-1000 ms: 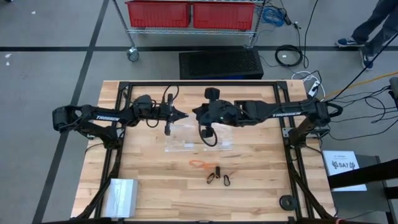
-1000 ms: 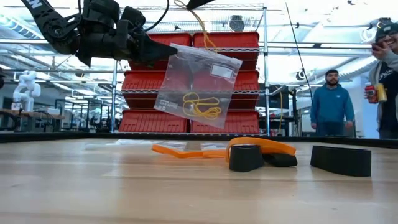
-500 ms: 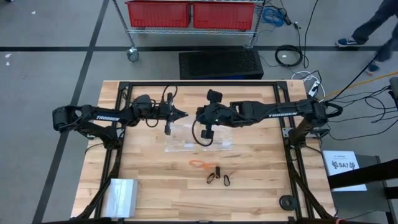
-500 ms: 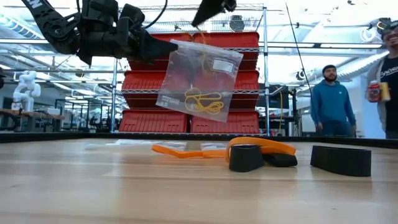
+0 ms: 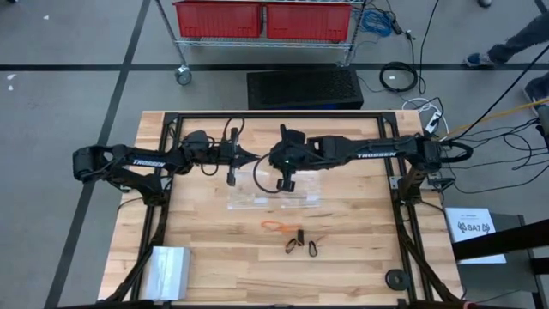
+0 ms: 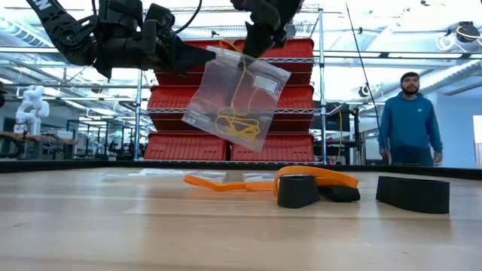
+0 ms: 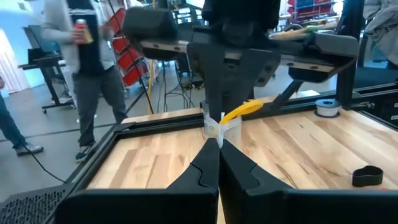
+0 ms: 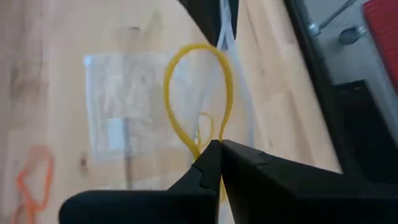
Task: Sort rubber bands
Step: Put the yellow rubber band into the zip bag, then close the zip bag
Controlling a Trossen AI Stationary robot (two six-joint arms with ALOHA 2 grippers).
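Observation:
A clear plastic bag (image 6: 237, 98) hangs in the air over the table's middle, with yellow rubber bands (image 6: 237, 124) bunched in its lower part. My left gripper (image 6: 197, 54), pointing level toward the right, is shut on the bag's top. My right gripper (image 6: 245, 54) slants down at the bag's top edge, shut on a yellow rubber band (image 8: 199, 93). An orange rubber band (image 5: 274, 225) and three black ones (image 5: 293, 243) (image 5: 314, 249) rest on the table nearer the front. My left gripper pinches the bag's top edge (image 7: 217, 127) between its two fingers, coming level from the table's left. The bag hangs tilted below the fingers, clear of the table. My right gripper pinches the yellow band (image 8: 211, 140) at its fingertips, slanting down from the right. The band's loop hangs past the fingers, a strand (image 6: 239, 83) running down to the bunch in the bag.
A second clear bag (image 5: 274, 193) lies flat on the table under the grippers. A white box sits at the near left corner. A person (image 6: 410, 117) stands beyond the table's far side.
My right gripper has come down to the bag's top edge, tipping steeper and rolling, still shut on the yellow band. The band's strand, which reached high above the bag, is now lowered. The bag has swung to a slightly steeper tilt.

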